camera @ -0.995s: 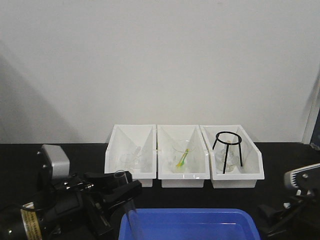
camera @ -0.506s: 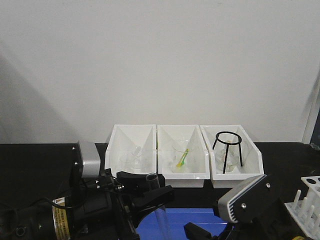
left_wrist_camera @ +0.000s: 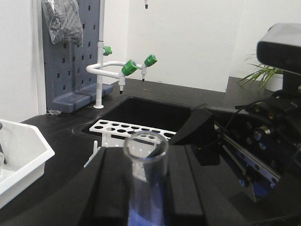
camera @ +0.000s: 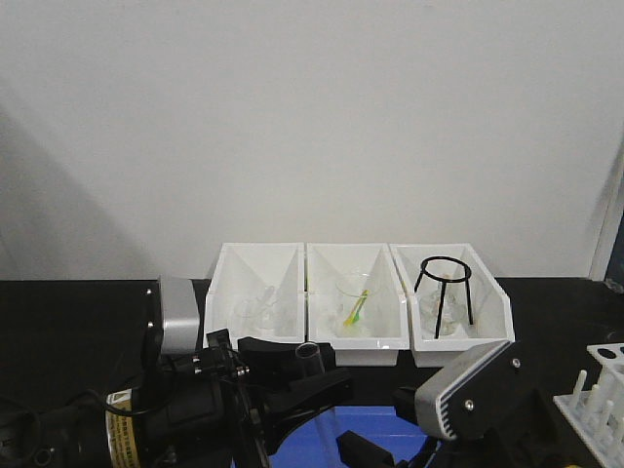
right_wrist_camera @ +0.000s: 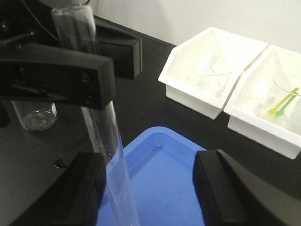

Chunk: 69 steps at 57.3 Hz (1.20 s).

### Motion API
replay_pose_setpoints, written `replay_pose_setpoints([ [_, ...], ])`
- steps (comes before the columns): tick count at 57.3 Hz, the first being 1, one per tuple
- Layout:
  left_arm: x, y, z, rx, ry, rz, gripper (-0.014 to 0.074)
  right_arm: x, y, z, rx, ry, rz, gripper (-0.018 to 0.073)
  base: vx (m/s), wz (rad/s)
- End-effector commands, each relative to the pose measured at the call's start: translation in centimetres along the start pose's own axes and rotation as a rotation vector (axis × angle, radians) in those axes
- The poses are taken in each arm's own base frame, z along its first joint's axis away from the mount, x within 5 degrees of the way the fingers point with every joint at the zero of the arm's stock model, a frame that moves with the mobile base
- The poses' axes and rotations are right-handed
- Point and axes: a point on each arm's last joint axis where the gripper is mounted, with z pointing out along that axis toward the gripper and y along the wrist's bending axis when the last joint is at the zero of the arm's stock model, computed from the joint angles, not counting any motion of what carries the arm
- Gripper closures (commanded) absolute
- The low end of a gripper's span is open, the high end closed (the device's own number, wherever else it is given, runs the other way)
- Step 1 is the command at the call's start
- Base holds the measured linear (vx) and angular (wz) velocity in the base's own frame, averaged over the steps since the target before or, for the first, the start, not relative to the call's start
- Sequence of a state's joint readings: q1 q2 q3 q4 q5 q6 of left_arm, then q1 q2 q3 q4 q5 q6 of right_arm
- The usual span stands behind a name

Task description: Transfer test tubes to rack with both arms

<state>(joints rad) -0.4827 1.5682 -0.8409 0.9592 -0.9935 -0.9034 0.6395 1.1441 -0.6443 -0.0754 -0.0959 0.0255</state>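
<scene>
My left gripper (camera: 310,378) is shut on one clear test tube (camera: 310,355), which stands nearly upright above the blue tray (camera: 385,421). In the left wrist view the test tube's round mouth (left_wrist_camera: 146,145) rises between the two black fingers. The right wrist view shows the test tube (right_wrist_camera: 101,117) slanting down over the tray. There my right gripper (right_wrist_camera: 150,188) is open, and the tube's lower part passes just inside its left finger (right_wrist_camera: 77,188). The white rack (camera: 597,398) stands at the far right. It also shows in the left wrist view as the rack (left_wrist_camera: 131,128), beyond the tube.
Three white bins (camera: 255,261) with glassware and a black tripod stand (camera: 444,291) line the back. A small glass jar (right_wrist_camera: 35,115) stands left of the tray. A dark sink and a green-tipped tap (left_wrist_camera: 123,70) lie behind the rack.
My left gripper has carried the tube to the right and slightly up. The right arm has swung in from the right edge to the tray's middle. The rack has come into view.
</scene>
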Motion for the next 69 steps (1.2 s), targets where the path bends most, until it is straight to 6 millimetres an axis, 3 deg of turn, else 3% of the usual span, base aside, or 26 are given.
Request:
replay_pose_setpoints([
  [1, -2.6, -0.9, 0.0, 0.042, -0.122, 0.02, 0.0617, -2.3, 0.0, -0.5, 0.0, -0.141, -0.003, 0.0099, 0.0, 0.0],
  [22, -3.1, -0.2, 1.3, 0.044, -0.131, 0.008, 0.0617, -2.3, 0.0, -0.5, 0.0, -0.142, -0.003, 0.0099, 0.0, 0.0],
  [37, -2.1, -1.2, 3.2, 0.075, -0.087, -0.009, 0.0617, -2.4, 0.0, -0.5, 0.0, -0.149, -0.003, 0.0099, 0.0, 0.0],
  [69, -1.6, -2.7, 4.2, 0.113, -0.06, -0.016, 0.0617, -2.4, 0.0, -0.5, 0.0, -0.152, -0.003, 0.0111, 0.0, 0.0],
])
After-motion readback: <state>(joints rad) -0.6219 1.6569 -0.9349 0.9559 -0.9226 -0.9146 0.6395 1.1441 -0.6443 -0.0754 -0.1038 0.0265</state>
